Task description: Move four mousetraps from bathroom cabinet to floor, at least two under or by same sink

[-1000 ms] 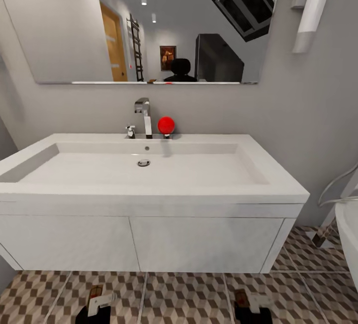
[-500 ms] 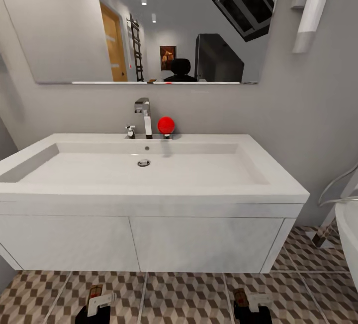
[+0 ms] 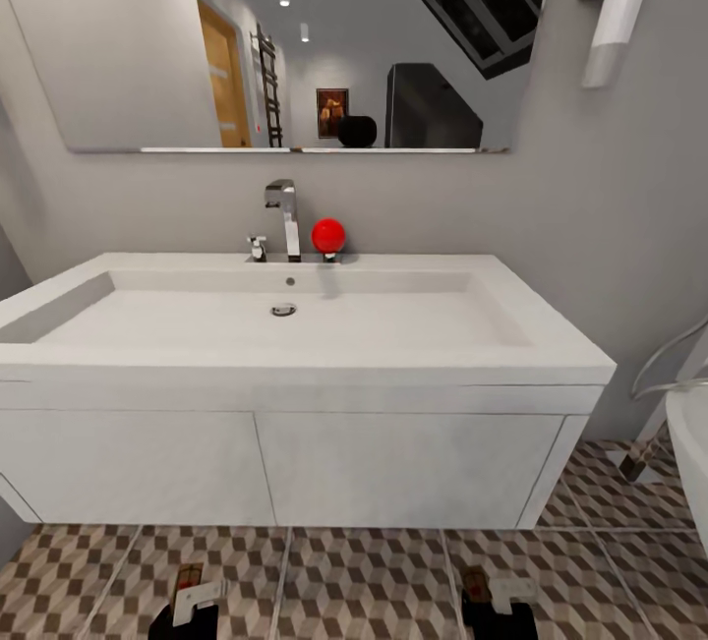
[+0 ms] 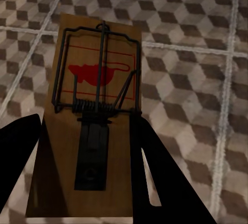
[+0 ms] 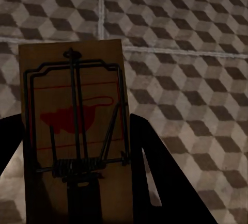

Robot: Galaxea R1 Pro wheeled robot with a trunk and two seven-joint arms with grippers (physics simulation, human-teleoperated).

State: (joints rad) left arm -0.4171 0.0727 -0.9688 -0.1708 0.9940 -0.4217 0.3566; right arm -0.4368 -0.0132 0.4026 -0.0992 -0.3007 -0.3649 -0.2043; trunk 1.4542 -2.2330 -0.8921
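Head view: robot faces the bathroom sink (image 3: 295, 325) w/ chrome faucet (image 3: 285, 217) and a red ball (image 3: 328, 235) beside it, white vanity (image 3: 275, 468) hung below. Both hands sit low, just in front of the vanity, over the bathroom floor (image 3: 374, 571). Left hand (image 3: 189, 606) and right hand (image 3: 497, 606) each carry a mousetrap: left mousetrap (image 3: 188, 579), right mousetrap (image 3: 475, 584), both poking fwd from the hand toward the vanity. Hands well apart, roughly even in reach to the sink.

Left wrist view: left hand (image 4: 85, 182) is pinching its mousetrap (image 4: 93, 110) by the long edges, dark fingers (image 4: 165, 182) on both sides of the board. Long axis runs straight out along the fingers, wire bar and red print at the far end. Tiles lie beyond it; board looks clear of the floor, gap can't be judged.

Right wrist view: right hand (image 5: 77, 182) pinches its mousetrap (image 5: 77, 126) the same way, long axis along the fingers.

Key relation, my read: floor is straight past each hand, vanity just ahead, so next = lower and let go, both traps landing next to the sink. Wrist views give grip + trap orientation; head view gives the sink's position rel. to the hands.
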